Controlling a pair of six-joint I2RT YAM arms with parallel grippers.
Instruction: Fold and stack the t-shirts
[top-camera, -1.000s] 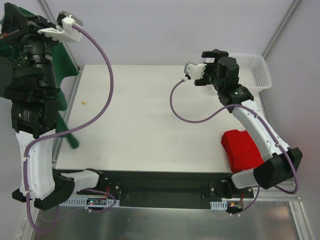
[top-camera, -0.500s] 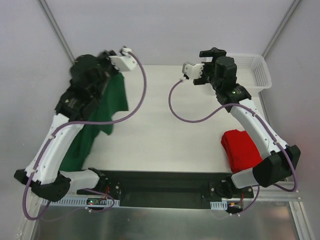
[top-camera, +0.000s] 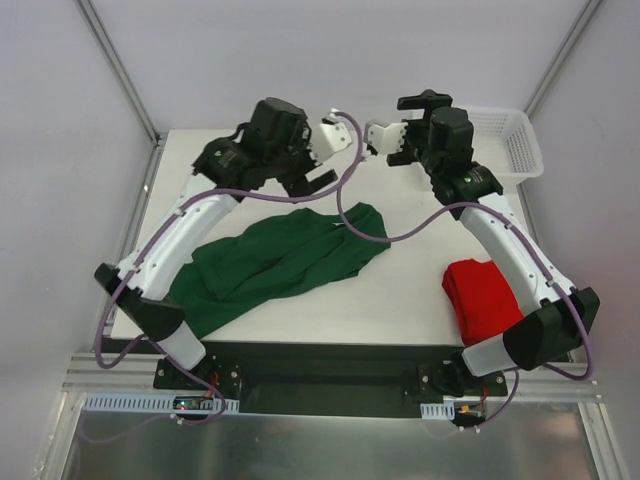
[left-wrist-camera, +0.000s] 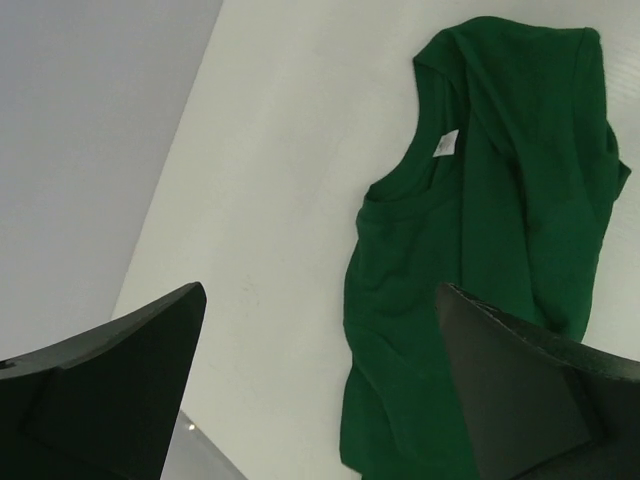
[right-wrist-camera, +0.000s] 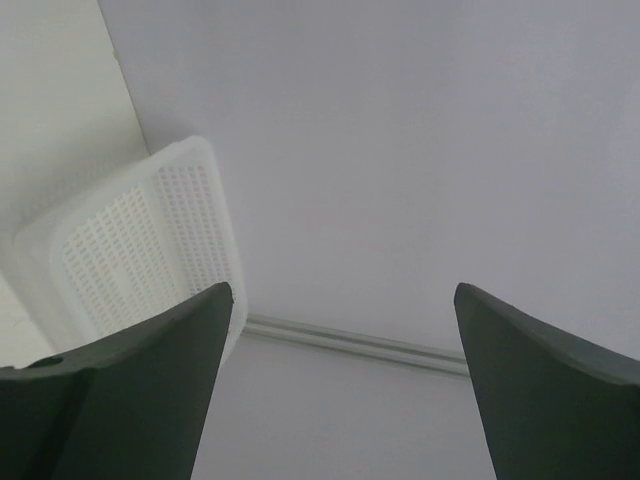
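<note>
Broadly, the white tabletop (top-camera: 400, 290) carries both shirts: the dark green t-shirt (top-camera: 280, 262) lies rumpled across its left-centre, and the red t-shirt (top-camera: 482, 295) sits folded at its near right edge. A mesh basket (top-camera: 520, 140) stands at its far right corner. Above its far side, the left tool (left-wrist-camera: 320, 290) and the right tool (right-wrist-camera: 343, 290) gape wide, empty.
</note>
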